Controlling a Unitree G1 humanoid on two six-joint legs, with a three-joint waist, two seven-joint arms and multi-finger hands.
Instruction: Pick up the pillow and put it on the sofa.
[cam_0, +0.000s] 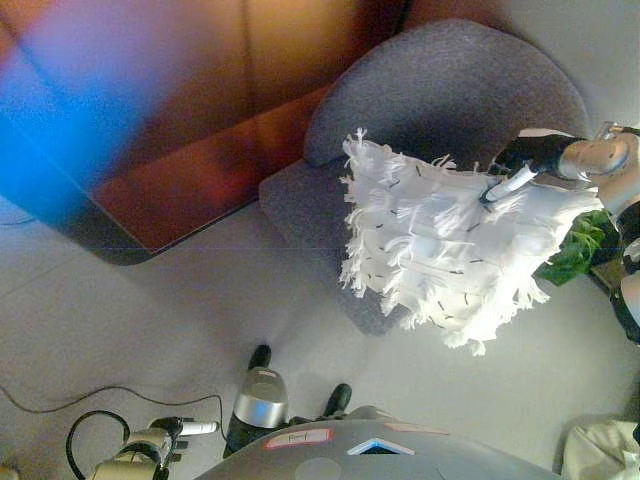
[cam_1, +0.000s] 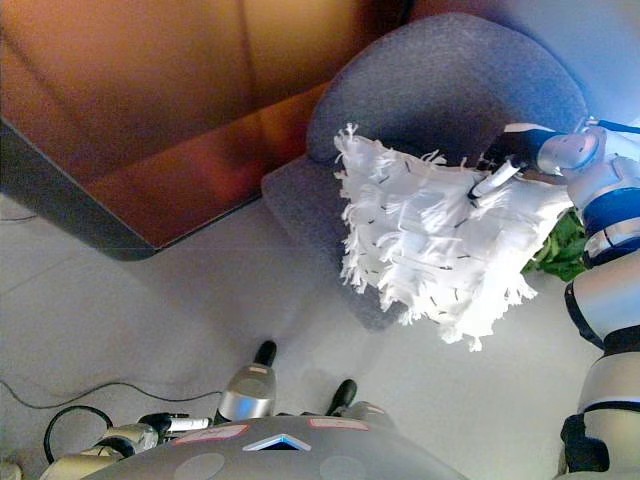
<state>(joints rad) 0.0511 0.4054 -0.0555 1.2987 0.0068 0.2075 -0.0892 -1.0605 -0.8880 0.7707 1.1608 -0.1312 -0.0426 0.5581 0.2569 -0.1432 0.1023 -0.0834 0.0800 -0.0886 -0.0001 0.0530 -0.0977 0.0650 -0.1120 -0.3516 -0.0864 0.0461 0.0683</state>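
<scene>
pillow held over the grey chair

no readable writing shows. at the lower left edge the left hand (cam_0: 175, 430) hangs low over the floor (cam_0: 200, 330), partly cut off, its grasp unclear. the right hand (cam_0: 520, 165) has fingers curled onto the upper edge of the white fringed pillow (cam_0: 440, 245), holding it above the grey sofa chair (cam_0: 440, 90). green leaves (cam_0: 580, 250) peek out behind it.
</scene>
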